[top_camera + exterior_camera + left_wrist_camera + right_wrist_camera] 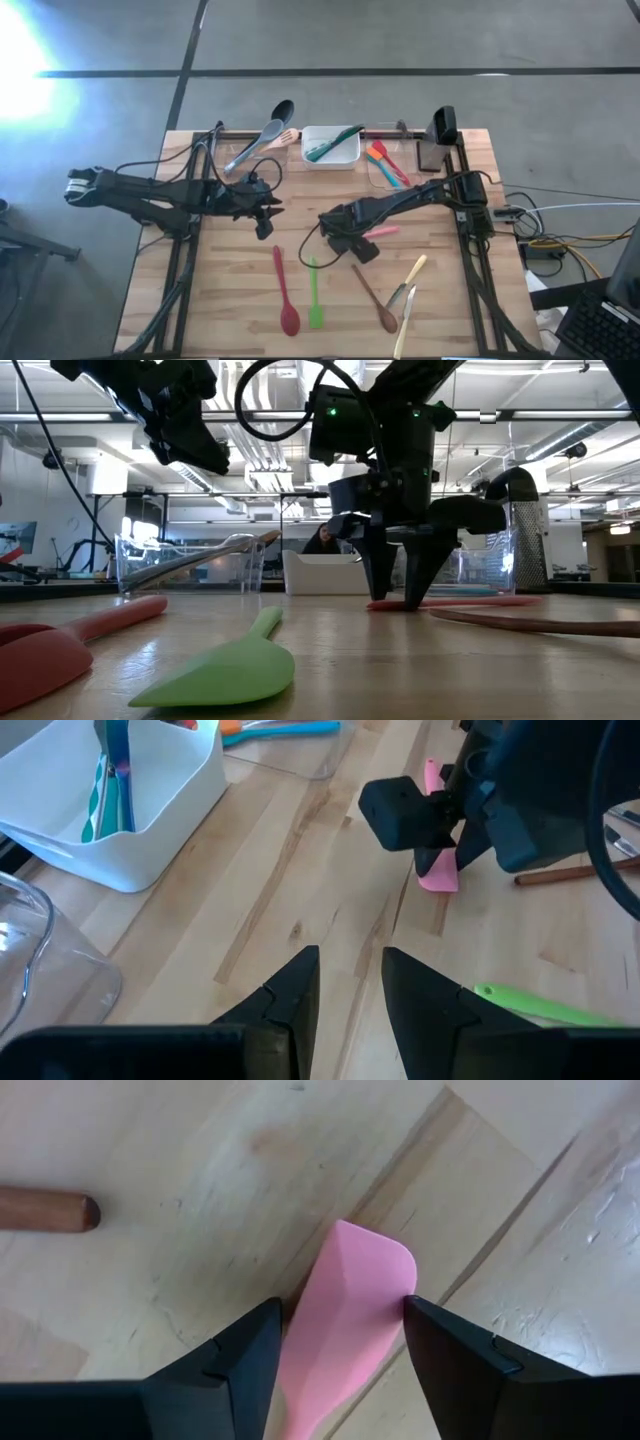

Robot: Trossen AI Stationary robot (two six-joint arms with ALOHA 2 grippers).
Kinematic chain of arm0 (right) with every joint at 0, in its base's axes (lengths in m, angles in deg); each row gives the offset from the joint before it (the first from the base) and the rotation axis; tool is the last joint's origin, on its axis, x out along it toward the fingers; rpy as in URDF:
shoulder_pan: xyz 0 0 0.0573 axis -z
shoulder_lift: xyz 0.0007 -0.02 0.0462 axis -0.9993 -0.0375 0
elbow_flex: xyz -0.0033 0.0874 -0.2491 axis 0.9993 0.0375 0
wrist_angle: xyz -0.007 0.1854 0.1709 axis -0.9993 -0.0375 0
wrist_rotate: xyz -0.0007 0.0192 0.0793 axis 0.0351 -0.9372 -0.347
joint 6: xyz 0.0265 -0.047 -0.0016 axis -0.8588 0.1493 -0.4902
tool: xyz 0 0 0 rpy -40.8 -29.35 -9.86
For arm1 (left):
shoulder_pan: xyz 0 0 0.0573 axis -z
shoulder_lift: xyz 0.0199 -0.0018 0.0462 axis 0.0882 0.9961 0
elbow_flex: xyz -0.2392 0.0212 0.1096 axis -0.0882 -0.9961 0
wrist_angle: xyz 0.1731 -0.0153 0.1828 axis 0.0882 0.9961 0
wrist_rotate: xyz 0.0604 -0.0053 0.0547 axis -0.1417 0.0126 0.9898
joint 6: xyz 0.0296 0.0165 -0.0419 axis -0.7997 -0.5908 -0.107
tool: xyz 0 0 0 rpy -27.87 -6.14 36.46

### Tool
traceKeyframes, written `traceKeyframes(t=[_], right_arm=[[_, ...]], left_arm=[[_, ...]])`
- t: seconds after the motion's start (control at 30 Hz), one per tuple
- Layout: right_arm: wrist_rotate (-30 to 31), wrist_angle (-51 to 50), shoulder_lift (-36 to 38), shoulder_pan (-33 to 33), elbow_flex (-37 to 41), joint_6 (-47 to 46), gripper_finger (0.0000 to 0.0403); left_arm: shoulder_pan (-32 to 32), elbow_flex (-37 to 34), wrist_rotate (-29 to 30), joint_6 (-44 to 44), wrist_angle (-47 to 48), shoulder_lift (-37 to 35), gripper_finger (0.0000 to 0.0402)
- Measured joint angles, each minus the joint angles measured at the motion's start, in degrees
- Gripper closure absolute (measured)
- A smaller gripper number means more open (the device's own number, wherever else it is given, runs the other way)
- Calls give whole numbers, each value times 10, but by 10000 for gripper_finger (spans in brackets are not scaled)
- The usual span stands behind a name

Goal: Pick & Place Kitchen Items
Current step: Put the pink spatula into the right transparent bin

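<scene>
The right gripper (340, 1342) is down at the middle of the wooden worktop (230, 300), its jaws open and standing either side of the blade of a pink spatula (345, 1320) that lies flat on the wood; the fingers (235, 1365) sit just beside the blade's edges, and I cannot tell whether they touch it. The left gripper (350, 982) hangs above the worktop to the left of it, jaws part-way open with nothing between them. Nearer the front edge lie a red spoon (285, 297), a green spatula (314, 295), a wooden spoon (375, 298) and cream-handled cutlery (408, 290). At the far side, a white tub (331, 160) holds a green utensil (333, 141), a clear tub (372, 176) holds orange and blue spatulas (386, 163), and a grey spoon (255, 145) rests with a black one (281, 110).
</scene>
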Motion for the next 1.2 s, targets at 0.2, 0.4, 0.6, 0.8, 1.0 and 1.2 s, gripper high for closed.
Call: traceKeyframes(t=[0.2,0.4,0.6,0.8,1.0,1.2], right_arm=[[0,7,0,7,1,-46,241],[5,14,0,10,0,-79,322],[8,13,0,10,-2,-92,385],[6,7,0,10,-9,-109,390],[5,-17,-3,10,-34,-134,392],[0,-39,-5,10,-72,-159,393]], left_arm=[[0,-7,-1,5,0,0,289],[0,-6,-1,5,-1,0,289],[0,-6,-1,6,-5,0,289],[0,-6,-1,6,-6,-1,289],[0,-6,-1,6,-12,-1,289],[0,-6,-1,6,-12,-1,289]])
